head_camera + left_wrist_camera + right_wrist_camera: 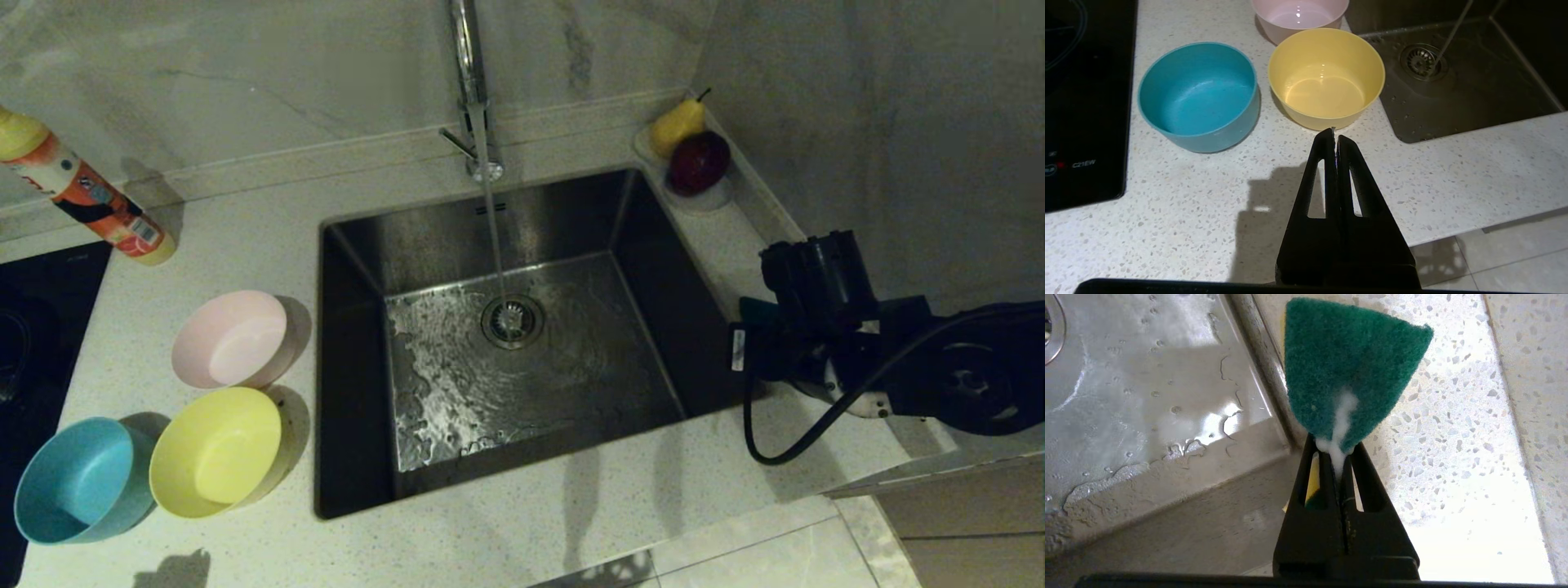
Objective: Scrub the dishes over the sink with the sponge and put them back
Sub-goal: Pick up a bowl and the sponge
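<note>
- The square stainless steel sink (522, 343) holds only water, running from the tall chrome faucet (469, 73) onto the round drain strainer (512, 320).
- On the speckled counter (229, 245) left of it stand three empty round plastic bowls: pale pink (231, 339), yellow (216, 451), light blue (82, 480).
- A small white dish (710, 196) in the back corner carries a yellow pear (676, 126) and a dark red apple (700, 162).
- The right gripper (1340, 451), jaws pinched on the folded green-faced sponge (1349, 363), is over the counter beside the sink's right rim.
- The left gripper (1335, 136), jaws closed and empty, is near the yellow bowl.
- An orange-labelled bottle (86, 196) stands beside the black cooktop (33, 327).
</note>
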`<state>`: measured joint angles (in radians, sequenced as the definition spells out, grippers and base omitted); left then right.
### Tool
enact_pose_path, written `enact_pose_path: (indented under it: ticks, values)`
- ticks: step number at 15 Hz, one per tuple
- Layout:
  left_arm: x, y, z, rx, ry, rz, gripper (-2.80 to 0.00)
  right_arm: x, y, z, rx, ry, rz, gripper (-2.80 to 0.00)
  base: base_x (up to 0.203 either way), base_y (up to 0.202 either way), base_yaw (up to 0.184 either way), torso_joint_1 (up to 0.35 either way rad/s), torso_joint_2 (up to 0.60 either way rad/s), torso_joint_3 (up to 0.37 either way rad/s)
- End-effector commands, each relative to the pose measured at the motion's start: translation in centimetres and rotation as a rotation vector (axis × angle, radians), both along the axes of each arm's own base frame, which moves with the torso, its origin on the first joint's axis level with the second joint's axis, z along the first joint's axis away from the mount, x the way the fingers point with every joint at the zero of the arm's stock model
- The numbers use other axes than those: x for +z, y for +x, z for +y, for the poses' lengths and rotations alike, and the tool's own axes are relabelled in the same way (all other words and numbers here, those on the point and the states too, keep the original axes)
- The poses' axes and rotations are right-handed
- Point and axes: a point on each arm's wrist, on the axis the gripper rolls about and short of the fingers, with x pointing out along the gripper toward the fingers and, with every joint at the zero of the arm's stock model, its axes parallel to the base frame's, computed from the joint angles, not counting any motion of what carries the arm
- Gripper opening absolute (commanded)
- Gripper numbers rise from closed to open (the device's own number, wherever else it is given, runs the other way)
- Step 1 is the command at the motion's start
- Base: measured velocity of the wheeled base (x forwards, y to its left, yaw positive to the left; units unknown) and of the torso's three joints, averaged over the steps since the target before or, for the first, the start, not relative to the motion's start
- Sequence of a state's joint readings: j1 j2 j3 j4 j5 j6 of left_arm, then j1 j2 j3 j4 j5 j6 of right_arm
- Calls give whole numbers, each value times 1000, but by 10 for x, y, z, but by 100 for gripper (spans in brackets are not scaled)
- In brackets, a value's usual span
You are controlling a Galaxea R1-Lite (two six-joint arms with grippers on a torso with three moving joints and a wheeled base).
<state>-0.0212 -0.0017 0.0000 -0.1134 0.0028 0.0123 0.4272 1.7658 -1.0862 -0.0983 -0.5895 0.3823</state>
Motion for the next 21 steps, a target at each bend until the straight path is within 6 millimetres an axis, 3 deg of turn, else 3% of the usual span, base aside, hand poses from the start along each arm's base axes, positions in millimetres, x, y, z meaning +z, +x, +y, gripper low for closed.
enact_pose_path:
  ticks: [1, 7, 10, 14, 21]
  values:
    - [-11, 3, 0, 0, 1, 39, -280, 6, -2, -3, -11, 7, -19, -280, 0, 0, 0, 0, 0, 0]
    - [-11, 3, 0, 0, 1, 39, -280, 54, -42, -16, 16, 35, -73, -280, 0, 0, 0, 0, 0, 0]
    - [-11, 3, 0, 0, 1, 40, -280, 74, -74, -19, 177, 74, -47, -280, 0, 0, 0, 0, 0, 0]
    - [-11, 3, 0, 0, 1, 39, -280, 87, -108, -25, 388, 102, -3, -280, 0, 0, 0, 0, 0, 0]
    - [-11, 3, 0, 0, 1, 39, -280, 96, -146, -19, 650, 141, 49, -280, 0, 0, 0, 0, 0, 0]
